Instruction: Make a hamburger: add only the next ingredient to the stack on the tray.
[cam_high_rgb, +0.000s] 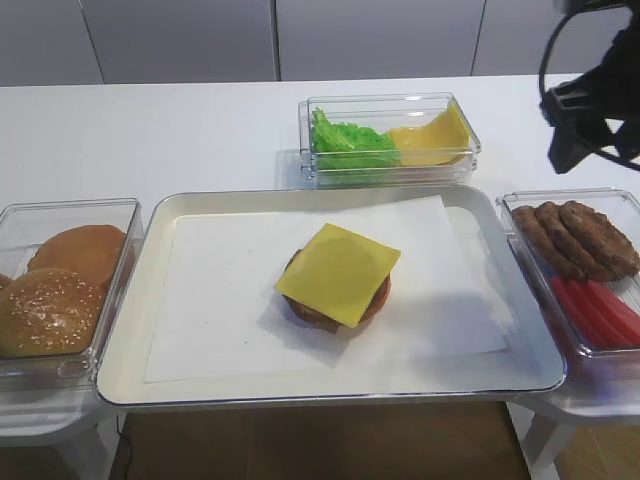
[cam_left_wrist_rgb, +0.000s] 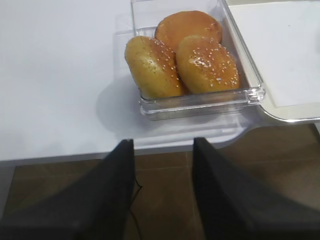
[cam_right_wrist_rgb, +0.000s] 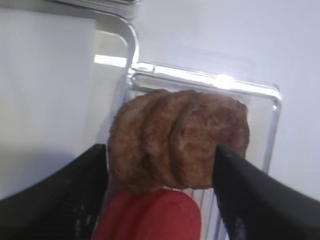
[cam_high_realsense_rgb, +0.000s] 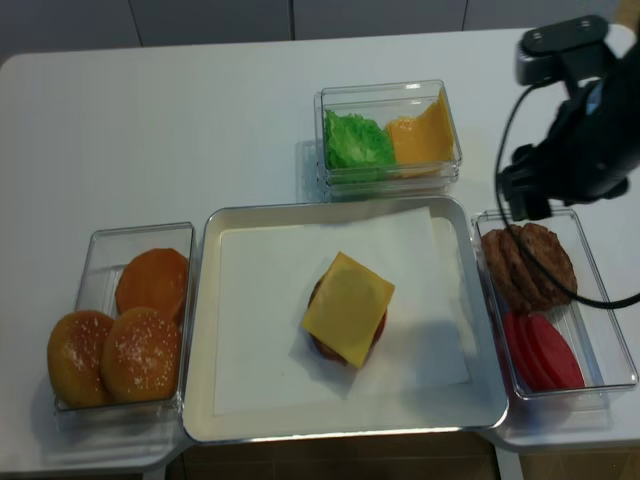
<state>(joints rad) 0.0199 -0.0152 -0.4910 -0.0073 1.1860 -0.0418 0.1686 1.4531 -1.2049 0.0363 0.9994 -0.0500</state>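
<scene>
**Exterior high view: cheese slice lying on the stack, both tools empty**

The yellow cheese slice (cam_high_rgb: 338, 273) is lying flat on top of the stack (cam_high_rgb: 372, 301), turned cornerwise so its corners are overhanging the patty's round edge. The stack is sitting near the middle of the paper liner (cam_high_rgb: 220, 300) in the tray (cam_high_rgb: 130, 330). By judgement, the placement step is looking complete.

Handling assessment: the slice is appearing thin, light and limp; an overhanging corner is drooping slightly towards the liner. It is likely to fold or tear under a hard pinch and may cling to the patty. Any correction is best taken at a free overhanging corner, lifted gently, not from the centre.

The right tool (cam_right_wrist_rgb: 160, 165) is hanging with its jaws spread wide and holding nothing, above the bin of spare patties (cam_right_wrist_rgb: 177, 142) and tomato slices (cam_right_wrist_rgb: 150, 215), well clear of the tray. The left tool (cam_left_wrist_rgb: 162, 190) is hovering off the tabletop (cam_left_wrist_rgb: 60, 75) edge near the sesame buns (cam_left_wrist_rgb: 207, 62), jaws parted and empty.
</scene>
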